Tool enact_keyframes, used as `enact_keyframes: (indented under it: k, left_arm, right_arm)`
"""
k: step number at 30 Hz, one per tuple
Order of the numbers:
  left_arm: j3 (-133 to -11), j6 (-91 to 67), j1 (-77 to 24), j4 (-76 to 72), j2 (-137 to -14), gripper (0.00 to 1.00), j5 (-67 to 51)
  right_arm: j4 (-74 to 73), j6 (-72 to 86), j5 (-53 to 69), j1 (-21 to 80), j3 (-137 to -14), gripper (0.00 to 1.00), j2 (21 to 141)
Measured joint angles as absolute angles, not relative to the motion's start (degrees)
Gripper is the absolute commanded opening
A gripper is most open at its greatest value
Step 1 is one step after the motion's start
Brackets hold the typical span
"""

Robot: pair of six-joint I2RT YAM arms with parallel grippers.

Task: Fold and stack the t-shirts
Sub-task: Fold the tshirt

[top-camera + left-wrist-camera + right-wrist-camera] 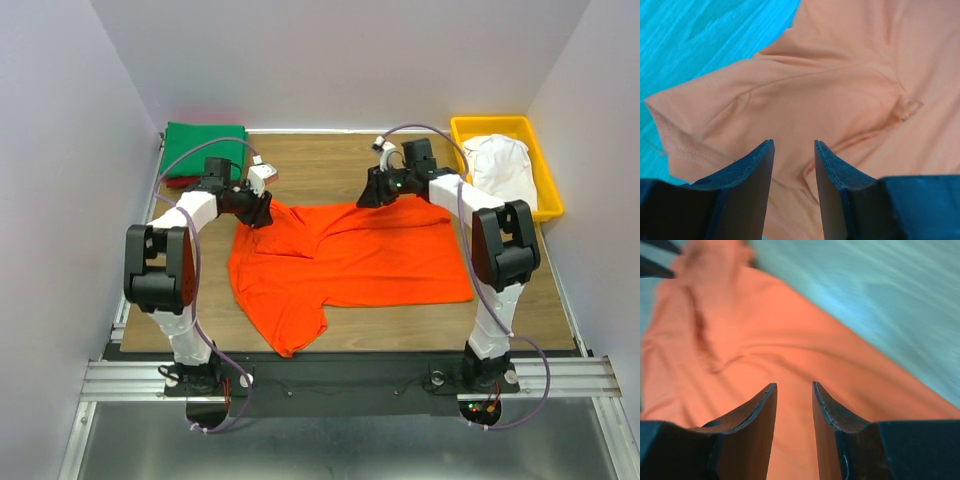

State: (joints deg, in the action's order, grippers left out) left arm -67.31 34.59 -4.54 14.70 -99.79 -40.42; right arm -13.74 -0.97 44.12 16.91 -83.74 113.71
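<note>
The bright orange t-shirt [350,265] lies spread and wrinkled on the wooden table, one sleeve pointing to the near edge. My left gripper [262,215] is open just above the shirt's far left corner; in the left wrist view [794,145] a cloth fold [840,90] lies under the jaws. My right gripper [372,197] is open over the shirt's far edge, with orange cloth [765,340] below it in the right wrist view [794,385]. A folded green t-shirt [205,148] lies on a dark red one [178,183] at the back left. A white t-shirt [500,165] lies in the tray.
The yellow plastic tray [490,124] stands at the back right corner. White walls close in the table on the left, back and right. Bare wood [320,160] shows between the two grippers at the back. The left gripper's fingertips [655,267] show in the right wrist view.
</note>
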Motion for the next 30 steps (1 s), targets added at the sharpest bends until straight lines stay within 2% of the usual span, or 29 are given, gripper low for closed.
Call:
enact_keyframes:
  k: [6,12,20,30]
  left_arm:
    - [-70.2,32.1,-5.8,15.8,-106.0,0.36,-37.5]
    - [-70.2,36.7,-6.2,22.7,-105.9,0.31,-36.5]
    - [-65.2,44.5,-6.3,34.3,-102.3,0.28,-34.6]
    - [-68.0,46.9,-6.3,38.9,-92.8,0.43,-35.2]
  right_arm:
    - [-16.1,-4.4,32.9,14.7,-83.9,0.38,114.8]
    - [-19.0,-8.3,24.5,14.0,-83.9,0.37,115.6]
    - [-22.7,-11.8,20.2,11.6,-83.9,0.37,115.7]
    - [-30.2,-16.4,19.7,11.0,-83.9,0.35,115.7]
